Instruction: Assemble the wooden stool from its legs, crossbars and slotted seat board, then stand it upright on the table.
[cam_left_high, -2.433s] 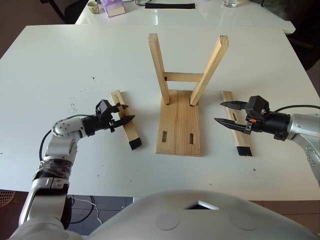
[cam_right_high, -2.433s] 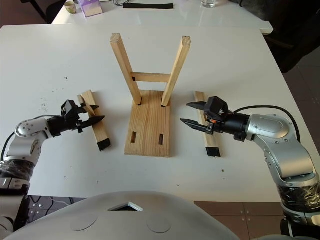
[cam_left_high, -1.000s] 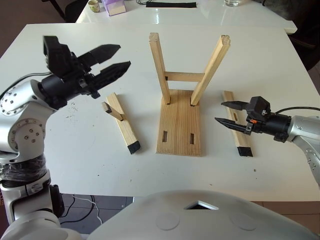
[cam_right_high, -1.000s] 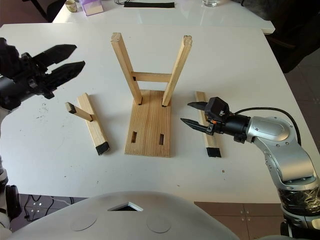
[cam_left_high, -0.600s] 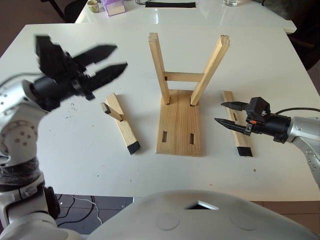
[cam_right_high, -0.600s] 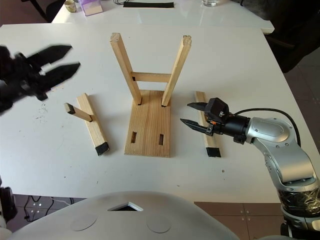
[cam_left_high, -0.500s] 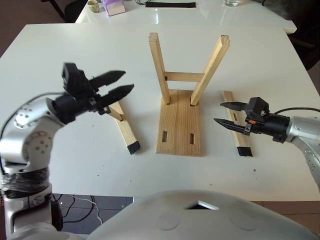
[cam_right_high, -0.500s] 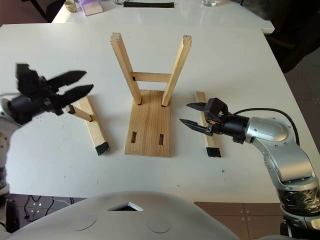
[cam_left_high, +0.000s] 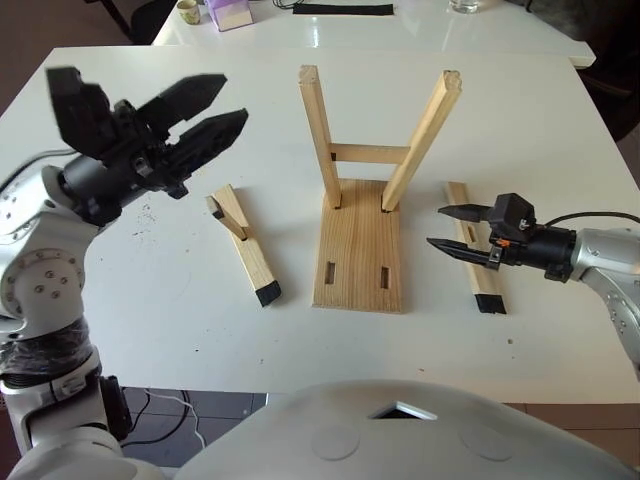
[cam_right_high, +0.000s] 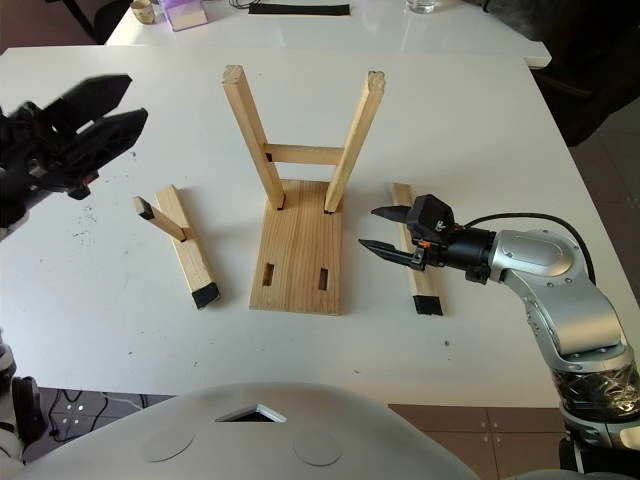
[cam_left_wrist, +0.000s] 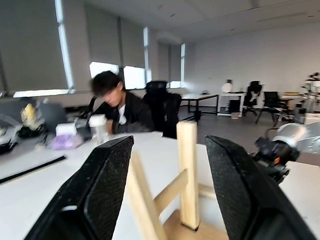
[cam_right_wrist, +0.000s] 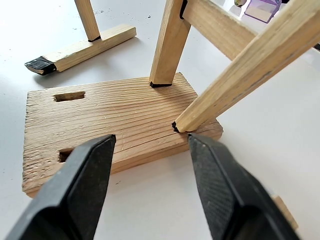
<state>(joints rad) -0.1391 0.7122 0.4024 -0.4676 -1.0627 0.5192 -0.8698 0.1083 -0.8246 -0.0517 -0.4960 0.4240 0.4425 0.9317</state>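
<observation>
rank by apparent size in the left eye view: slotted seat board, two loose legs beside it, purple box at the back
1. Flat slotted wooden seat board
2. Black-tipped wooden leg on its left and black-tipped wooden leg on its right: alike, unranked
3. Small purple box, though it sits farther off

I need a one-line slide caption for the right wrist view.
Open right gripper faces the seat board: two legs seated, two slots empty.

beyond the far edge of the work table (cam_left_high: 560, 150) stands a second white table (cam_left_high: 420, 28). on it, from left to right, sit a small cup (cam_left_high: 186, 13), a purple box (cam_left_high: 227, 14), a flat black strip (cam_left_high: 340, 11) and a clear glass (cam_left_high: 462, 5). dark cables (cam_left_high: 170, 408) lie below the near left edge.
</observation>
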